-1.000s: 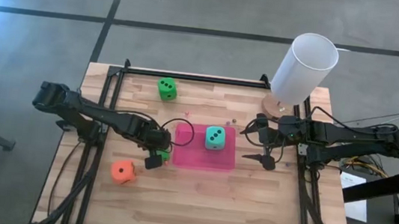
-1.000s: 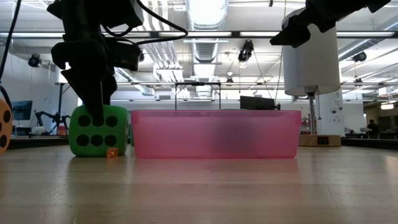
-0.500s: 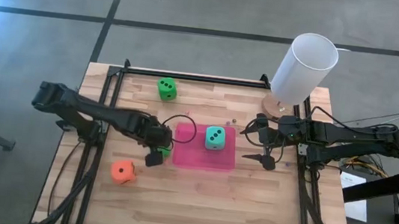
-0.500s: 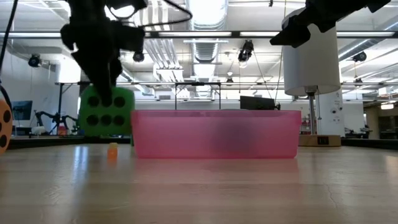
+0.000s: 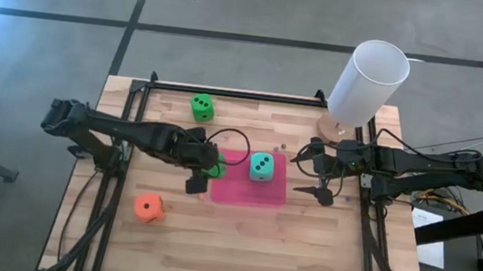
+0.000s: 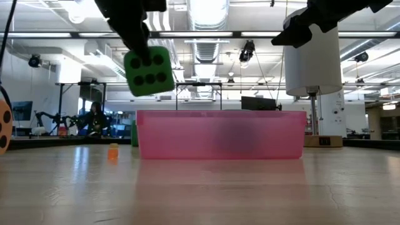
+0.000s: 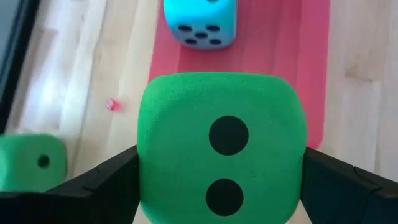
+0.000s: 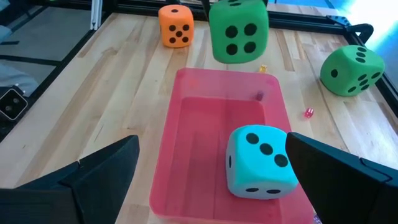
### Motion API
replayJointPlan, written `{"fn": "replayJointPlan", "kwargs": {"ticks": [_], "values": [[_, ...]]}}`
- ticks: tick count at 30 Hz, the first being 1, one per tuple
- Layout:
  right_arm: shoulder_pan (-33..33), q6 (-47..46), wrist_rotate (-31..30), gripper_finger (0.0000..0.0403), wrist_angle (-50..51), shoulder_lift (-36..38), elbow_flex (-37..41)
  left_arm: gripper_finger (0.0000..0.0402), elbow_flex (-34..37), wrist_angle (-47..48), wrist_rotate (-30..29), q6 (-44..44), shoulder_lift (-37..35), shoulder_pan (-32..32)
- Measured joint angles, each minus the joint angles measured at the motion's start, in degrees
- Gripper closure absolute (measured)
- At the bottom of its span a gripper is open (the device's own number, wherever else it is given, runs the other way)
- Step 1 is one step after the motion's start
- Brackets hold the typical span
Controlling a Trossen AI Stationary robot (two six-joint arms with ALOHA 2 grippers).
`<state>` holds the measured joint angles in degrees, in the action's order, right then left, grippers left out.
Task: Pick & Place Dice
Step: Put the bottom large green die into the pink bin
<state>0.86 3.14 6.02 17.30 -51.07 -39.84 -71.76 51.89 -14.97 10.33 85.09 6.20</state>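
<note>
Your left gripper (image 5: 203, 173) is clamped on a green die (image 6: 148, 70), lifted at the pink tray's (image 5: 273, 197) left edge. It looks like light, squashy foam (grip flat opposite faces, gently). Cube, so no long axis; slightly tilted. Right gripper (image 5: 310, 173) waits, spread wide, beside the tray.

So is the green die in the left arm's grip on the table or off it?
Off it: the green die hangs above the pink tray rim, clamped in the left end effector.
</note>
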Motion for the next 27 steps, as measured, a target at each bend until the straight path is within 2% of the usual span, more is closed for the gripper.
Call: {"fn": "replayJointPlan", "kwargs": {"ticks": [5,12,16,20,27], "values": [[0.0,0.0,0.0,0.0003,0.0,0.0,0.0,0.0048,-0.2,-5.4,0.1,-5.4,3.2,-1.8],[0.0,-0.1,0.0,0.0003,0.0,0.0,0.0,0.0036,-1.9,-10.5,5.1,-10.6,8.7,-4.9],[0.0,-0.1,0.0,0.0003,0.0,0.0,0.0,0.0030,-2.3,-10.6,9.3,-11.0,11.1,-6.3],[0.0,-0.1,0.0,0.0003,0.0,0.0,0.0,0.0007,-2.0,-12.2,11.8,-11.6,11.7,-7.8],[0.0,0.0,0.0,0.0003,0.0,0.0,0.0,0.0005,-2.0,-13.9,12.2,-12.1,12.7,-9.6]]}}
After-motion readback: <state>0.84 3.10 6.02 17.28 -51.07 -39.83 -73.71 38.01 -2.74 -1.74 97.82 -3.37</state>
